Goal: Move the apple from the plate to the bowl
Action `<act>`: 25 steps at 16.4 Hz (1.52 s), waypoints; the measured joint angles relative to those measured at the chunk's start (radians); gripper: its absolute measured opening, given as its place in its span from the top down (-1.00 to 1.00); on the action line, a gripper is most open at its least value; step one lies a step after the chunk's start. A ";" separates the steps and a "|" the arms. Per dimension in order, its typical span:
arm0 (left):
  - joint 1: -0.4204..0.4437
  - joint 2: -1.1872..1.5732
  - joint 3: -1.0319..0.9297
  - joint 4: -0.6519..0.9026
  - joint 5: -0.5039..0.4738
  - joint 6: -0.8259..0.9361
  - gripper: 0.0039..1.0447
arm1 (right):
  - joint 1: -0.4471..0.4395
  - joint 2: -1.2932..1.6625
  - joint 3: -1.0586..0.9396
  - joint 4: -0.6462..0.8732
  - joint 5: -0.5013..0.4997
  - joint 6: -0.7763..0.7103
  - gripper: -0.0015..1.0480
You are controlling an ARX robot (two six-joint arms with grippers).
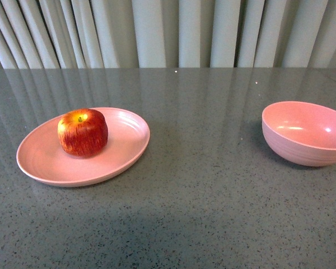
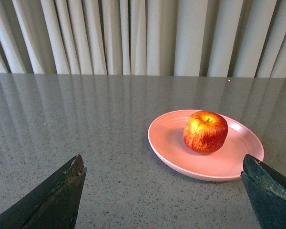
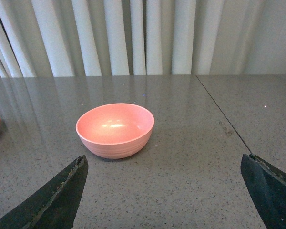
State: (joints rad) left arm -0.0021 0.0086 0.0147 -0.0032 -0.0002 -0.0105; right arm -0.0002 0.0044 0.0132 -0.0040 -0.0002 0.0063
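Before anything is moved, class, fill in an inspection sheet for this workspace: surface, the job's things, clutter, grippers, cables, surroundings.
Surface: grey speckled table, glossy, with one seam visible in the right wrist view.
Job's things: apple sits stem up on the plate. The bowl is empty and stands apart from the plate, toward the robot's right.
Clutter: nothing seen.
Grippers: left gripper is open and empty, facing the plate. The right gripper is open and empty, facing the bowl.
Cables: nothing seen.
Surroundings: pale pleated curtain behind the table.
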 joint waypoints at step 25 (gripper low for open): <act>0.000 0.000 0.000 0.000 0.000 0.000 -0.88 | -0.026 1.697 0.898 0.225 0.018 0.086 -0.87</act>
State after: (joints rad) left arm -0.0021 0.0086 0.0147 -0.0036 -0.0002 -0.0105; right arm -0.0257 1.7016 0.9115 0.2207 0.0181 0.0921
